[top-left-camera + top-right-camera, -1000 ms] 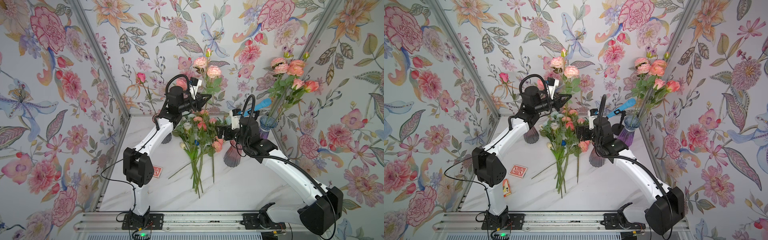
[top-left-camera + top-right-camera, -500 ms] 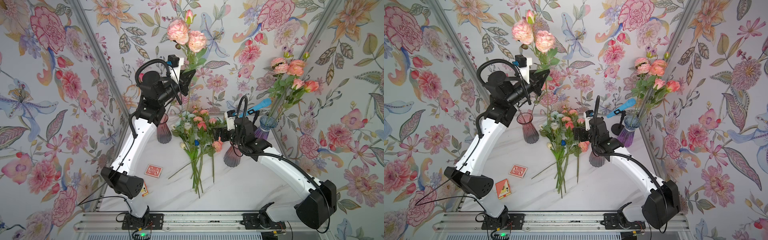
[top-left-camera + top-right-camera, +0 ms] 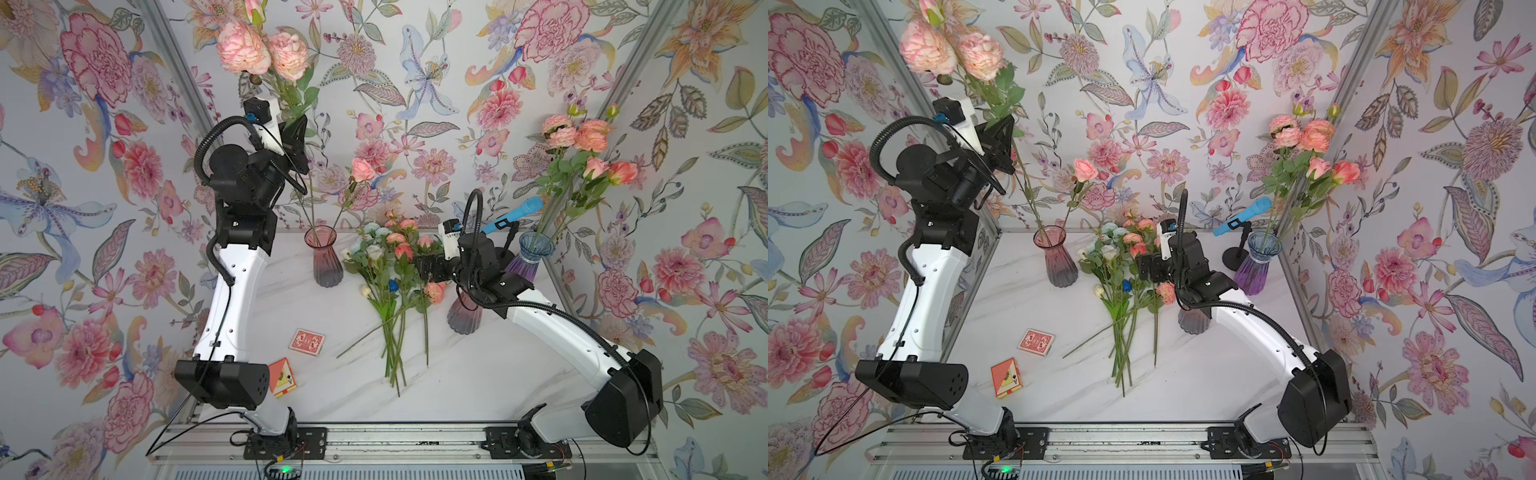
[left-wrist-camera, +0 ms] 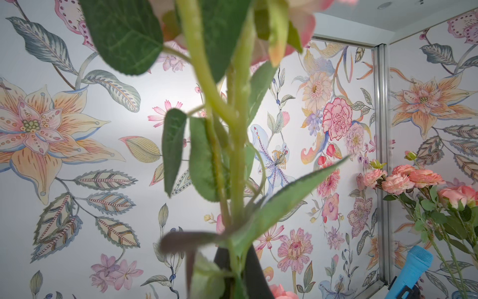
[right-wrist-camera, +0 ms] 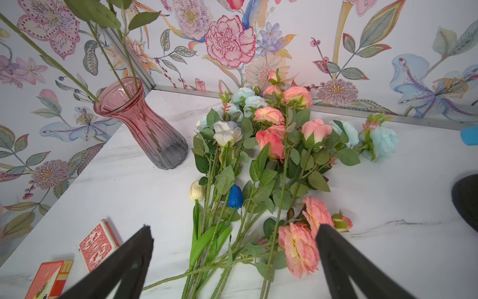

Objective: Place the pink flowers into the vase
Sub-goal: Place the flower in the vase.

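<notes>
Pink flowers: stem held high, far left, lower end at vase mouth.
Left gripper: clamped on this stem.
Right gripper: spread wide over loose bunch.

So the flower pile lies mid-frame on the tabletop, a vase just left of it, card deck lower left.
</notes>
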Robot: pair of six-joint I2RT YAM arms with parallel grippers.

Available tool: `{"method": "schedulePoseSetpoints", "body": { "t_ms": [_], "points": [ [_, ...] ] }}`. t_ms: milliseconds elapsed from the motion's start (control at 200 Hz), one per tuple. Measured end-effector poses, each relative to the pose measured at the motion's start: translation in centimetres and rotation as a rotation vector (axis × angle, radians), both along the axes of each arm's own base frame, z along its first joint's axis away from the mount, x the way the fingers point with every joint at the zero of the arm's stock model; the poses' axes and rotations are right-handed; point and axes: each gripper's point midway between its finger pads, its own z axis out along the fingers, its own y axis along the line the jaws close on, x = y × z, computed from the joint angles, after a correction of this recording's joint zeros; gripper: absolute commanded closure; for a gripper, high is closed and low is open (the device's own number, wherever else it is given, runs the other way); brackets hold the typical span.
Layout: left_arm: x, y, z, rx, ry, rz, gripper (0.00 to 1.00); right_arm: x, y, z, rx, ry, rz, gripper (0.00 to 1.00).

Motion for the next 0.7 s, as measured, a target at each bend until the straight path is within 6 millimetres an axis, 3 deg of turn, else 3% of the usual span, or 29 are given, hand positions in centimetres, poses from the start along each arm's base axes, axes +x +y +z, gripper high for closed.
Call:
{"method": "schedulePoseSetpoints", "body": {
  "t_ms": [260,535,700],
  "points": [
    [1.6,1.3,-2.7,-0.067,0.021,-0.020,1.00,0.1,0.7,-0.5,-0.004,0.010,0.010,0.01],
    [5.1,1.5,-13.1,-0.117,0.202,-0.029,1.00,0.5,1.0,-1.3,-0.013,0.028,0.008,0.01],
    [5.7,1.8,-17.2,-0.130,0.266,-0.025,1.00,0.8,1.7,-2.0,-0.017,0.046,0.012,0.01]
  ]
}}
